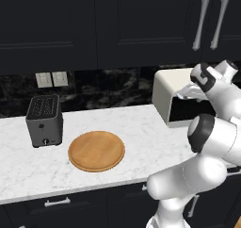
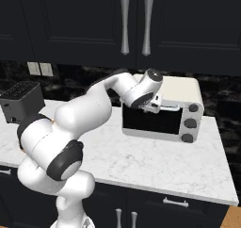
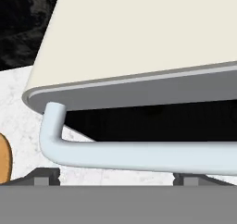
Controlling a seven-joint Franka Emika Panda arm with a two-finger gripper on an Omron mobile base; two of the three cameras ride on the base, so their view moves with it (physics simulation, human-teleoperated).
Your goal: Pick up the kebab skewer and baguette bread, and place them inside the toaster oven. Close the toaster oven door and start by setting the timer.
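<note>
My fingers (image 3: 113,180) are standing spread wide and gripping nothing; in the hand view the two dark tips are showing low on either side, with the pale handle (image 3: 139,156) running across just above them. In the right base view my hand is hanging at the upper front of the oven (image 2: 162,110), beside the handle on the top edge of the door (image 2: 151,120). The door is looking closed, or nearly so, in the right base view, its dark glass standing upright against the cream body; the hand view is showing a dark gap between the handle and the oven's top, and I cannot tell whether that is glass or an opening. Three dark knobs (image 2: 190,123) are sitting in a column on the oven's right side. The oven is resting on the white marble counter (image 1: 141,128), at its back near the dark wall. To the oven's left, well apart, a round wooden board (image 1: 96,150) is lying flat and bare, and further left a dark grey toaster (image 1: 44,120) is standing upright. Skewer and bread: location not discernible.
</note>
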